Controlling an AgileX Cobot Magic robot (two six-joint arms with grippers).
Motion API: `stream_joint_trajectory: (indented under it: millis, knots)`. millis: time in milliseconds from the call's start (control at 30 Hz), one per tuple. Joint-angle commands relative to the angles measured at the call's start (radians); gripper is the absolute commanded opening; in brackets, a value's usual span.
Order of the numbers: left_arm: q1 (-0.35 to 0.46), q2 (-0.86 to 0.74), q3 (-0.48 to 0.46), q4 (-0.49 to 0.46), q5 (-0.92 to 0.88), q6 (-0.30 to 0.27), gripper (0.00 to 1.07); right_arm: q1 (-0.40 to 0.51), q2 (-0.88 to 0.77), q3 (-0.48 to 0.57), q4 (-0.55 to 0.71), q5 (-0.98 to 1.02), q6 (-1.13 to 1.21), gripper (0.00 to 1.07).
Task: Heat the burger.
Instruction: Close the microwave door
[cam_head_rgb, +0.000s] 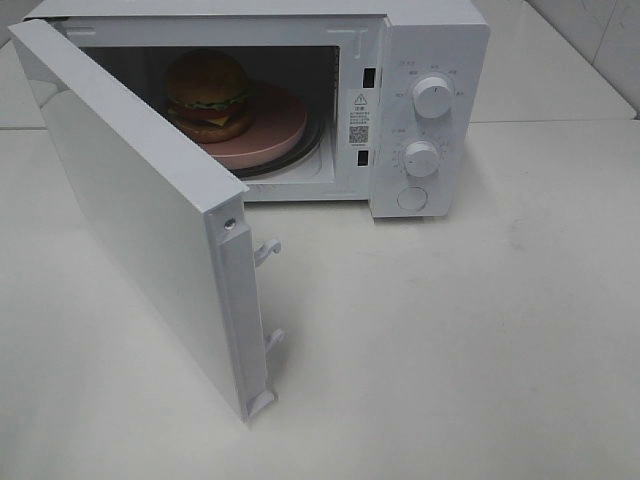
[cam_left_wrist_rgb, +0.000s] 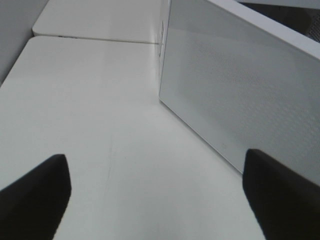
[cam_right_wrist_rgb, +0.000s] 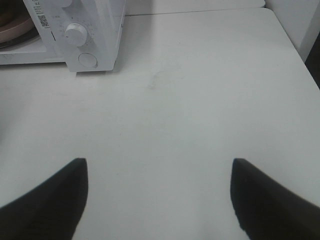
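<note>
There is one microwave (cam_head_rgb: 430, 40). It has one door (cam_head_rgb: 130, 200). Inside the microwave there is one burger (cam_head_rgb: 207, 95) on one pink plate (cam_head_rgb: 270, 135). On the front of the microwave there are two knobs, an upper knob (cam_head_rgb: 432, 97) and a lower knob (cam_head_rgb: 421, 159), and one round button (cam_head_rgb: 412, 198) under them. The door's edge has two white hooks, a top hook (cam_head_rgb: 268, 250) and a bottom hook (cam_head_rgb: 273, 339). There are two grippers, the left gripper (cam_left_wrist_rgb: 155, 155) and the right gripper (cam_right_wrist_rgb: 158, 161). Each one has two dark fingers (cam_left_wrist_rgb: 35, 200).

The left tool (cam_left_wrist_rgb: 155, 156) and right tool (cam_right_wrist_rgb: 159, 161) each show two matte black, tapering fingers (cam_left_wrist_rgb: 37, 197).
</note>
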Motion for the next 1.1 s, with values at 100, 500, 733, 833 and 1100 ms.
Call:
stream_joint_trajectory:
  millis: [100, 500, 733, 833, 1100]
  knots:
    - [0.002, 0.085, -0.006, 0.034, -0.125, 0.001, 0.55, -0.005, -0.025, 0.002, 0.004, -0.014, -0.012, 0.75]
    - [0.002, 0.285, 0.028, 0.035, -0.360, 0.037, 0.00, -0.005, -0.025, 0.002, 0.004, -0.014, -0.012, 0.75]
    - [0.002, 0.405, 0.135, -0.048, -0.702, 0.089, 0.00, -0.005, -0.025, 0.002, 0.004, -0.014, -0.012, 0.75]
    - [0.002, 0.448, 0.196, -0.057, -0.855, 0.088, 0.00, -0.005, -0.025, 0.002, 0.004, -0.014, -0.012, 0.75]
    - [0.001, 0.571, 0.292, -0.019, -1.186, 0.027, 0.00, -0.005, -0.025, 0.002, 0.004, -0.014, -0.012, 0.75]
